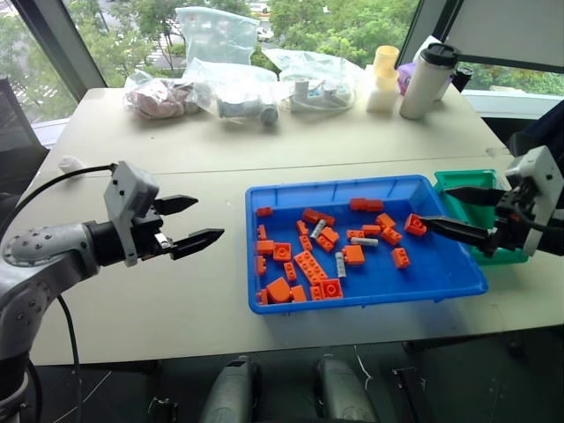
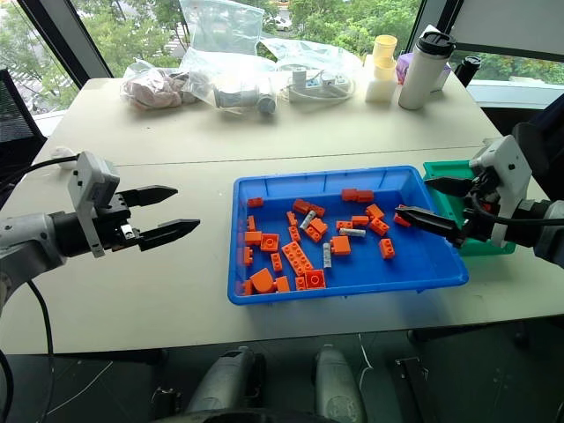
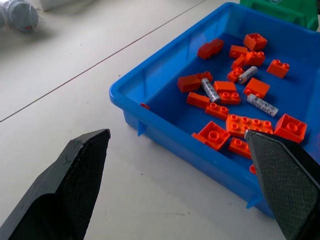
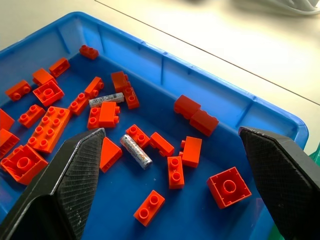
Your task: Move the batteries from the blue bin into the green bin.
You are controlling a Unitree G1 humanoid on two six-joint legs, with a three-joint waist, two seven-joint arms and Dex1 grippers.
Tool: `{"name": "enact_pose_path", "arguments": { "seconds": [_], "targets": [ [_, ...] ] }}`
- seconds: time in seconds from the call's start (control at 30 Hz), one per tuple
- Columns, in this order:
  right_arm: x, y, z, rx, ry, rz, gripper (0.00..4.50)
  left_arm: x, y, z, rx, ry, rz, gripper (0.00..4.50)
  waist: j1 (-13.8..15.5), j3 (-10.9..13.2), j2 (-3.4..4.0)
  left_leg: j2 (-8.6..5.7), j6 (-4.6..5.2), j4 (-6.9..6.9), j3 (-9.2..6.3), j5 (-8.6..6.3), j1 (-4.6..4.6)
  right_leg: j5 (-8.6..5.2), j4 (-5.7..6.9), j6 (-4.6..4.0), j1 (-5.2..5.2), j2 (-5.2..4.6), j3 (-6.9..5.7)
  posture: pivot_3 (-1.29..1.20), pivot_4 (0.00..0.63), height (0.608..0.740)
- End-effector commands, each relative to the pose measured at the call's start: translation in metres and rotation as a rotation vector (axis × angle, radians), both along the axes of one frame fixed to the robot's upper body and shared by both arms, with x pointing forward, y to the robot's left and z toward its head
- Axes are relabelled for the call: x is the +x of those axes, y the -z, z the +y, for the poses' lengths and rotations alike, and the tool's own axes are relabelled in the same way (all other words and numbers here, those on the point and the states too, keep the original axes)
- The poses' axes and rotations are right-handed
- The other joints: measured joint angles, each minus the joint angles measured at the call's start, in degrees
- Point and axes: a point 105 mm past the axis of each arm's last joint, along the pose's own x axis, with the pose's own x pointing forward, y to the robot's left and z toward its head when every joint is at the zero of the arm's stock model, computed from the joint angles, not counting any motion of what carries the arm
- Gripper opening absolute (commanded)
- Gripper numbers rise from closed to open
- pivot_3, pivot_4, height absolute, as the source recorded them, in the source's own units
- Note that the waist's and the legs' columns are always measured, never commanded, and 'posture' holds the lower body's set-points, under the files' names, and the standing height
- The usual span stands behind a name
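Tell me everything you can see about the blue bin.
The blue bin is a wide, shallow rectangular tray of glossy bright-blue plastic with a raised rim. It rests flat on the white table. Inside lie many scattered orange bricks and three batteries. The green bin stands at its far right corner.

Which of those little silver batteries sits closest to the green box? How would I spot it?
Find the big shallow blue plastic tray; the small teal-green plastic box stands beside it. The silver-grey cylindrical battery nearest that box lies among orange plastic bricks; unlike the bricks, it is slim, round and studless.
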Motion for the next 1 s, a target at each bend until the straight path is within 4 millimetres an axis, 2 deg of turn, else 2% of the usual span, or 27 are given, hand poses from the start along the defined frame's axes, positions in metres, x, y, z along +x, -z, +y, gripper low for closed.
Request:
{"name": "enact_pose_path", "arguments": {
  "seconds": [0.03, 0.2, 0.33, 0.47, 0.53, 0.6, 0.8, 1.0],
  "targets": [
    [0.0, -0.007, 0.006, -0.016, -0.022, -0.016, 4.42, -0.001, -0.006, -0.002, 0.03, 0.023, -0.032, 4.5, 0.0, 0.0, 0.0, 0.0, 0.0, 0.0, 0.0, 0.0, 0.0, 0.0, 0.0, 0.0, 0.0, 0.0, 0.0, 0.0, 0.15, 0.74],
    [0.005, -0.009, 0.019, -0.027, -0.083, -0.024, 4.42, -0.003, -0.011, -0.002, 0.086, 0.075, -0.025, 4.5, -0.1, 0.0, 0.0, 0.0, 0.0, 0.0, 0.0, 0.0, 0.0, 0.0, 0.0, 0.0, -0.01, 0.01, 0.0, 0.0, 0.15, 0.74],
    [0.011, -0.005, 0.046, -0.039, -0.185, 0.0, 4.42, -0.014, -0.014, -0.004, 0.176, 0.191, 0.02, 4.5, -0.2, 0.0, 0.01, 0.0, 0.0, -0.01, 0.02, 0.0, 0.0, 0.0, 0.0, 0.0, -0.04, 0.02, -0.01, 0.0, 0.15, 0.74],
    [0.022, 0.016, 0.086, -0.104, -0.27, 0.05, 4.42, -0.024, -0.02, -0.004, 0.248, 0.267, 0.047, 4.5, -0.5, 0.0, -0.01, 0.04, 0.0, -0.03, 0.02, 0.0, 0.0, -0.01, 0.01, -0.01, -0.1, 0.04, -0.01, 0.0, 0.15, 0.74],
    [0.031, 0.025, 0.112, -0.08, -0.304, 0.093, 4.42, -0.021, -0.024, -0.006, 0.263, 0.262, 0.009, 4.5, -0.5, 0.0, 0.0, 0.05, 0.0, -0.04, 0.03, 0.0, -0.01, -0.01, 0.04, -0.01, -0.15, 0.04, 0.0, 0.0, 0.15, 0.74],
    [0.041, 0.034, 0.128, -0.093, -0.3, 0.125, 4.42, -0.023, -0.023, -0.008, 0.254, 0.265, 0.007, 4.5, -0.5, 0.0, 0.01, 0.05, 0.0, -0.04, 0.03, 0.0, -0.05, -0.01, 0.05, -0.01, -0.2, 0.04, 0.0, 0.0, 0.15, 0.74],
    [0.057, 0.059, 0.138, -0.17, -0.282, 0.181, 4.42, -0.026, -0.014, -0.009, 0.235, 0.244, 0.001, 4.5, 0.2, 0.0, -0.03, -0.12, -0.01, -0.01, 0.02, 0.0, -0.17, 0.0, 0.0, -0.01, -0.23, -0.25, -0.06, 0.0, 0.15, 0.74],
    [0.066, 0.071, 0.139, -0.216, -0.271, 0.206, 4.42, -0.026, -0.009, -0.01, 0.21, 0.218, -0.012, 4.5, -0.3, 0.0, -0.03, -0.15, -0.01, -0.02, 0.03, 0.0, -0.16, 0.0, 0.04, 0.0, -0.27, -0.33, -0.09, 0.0, 0.15, 0.74]
  ]
}}
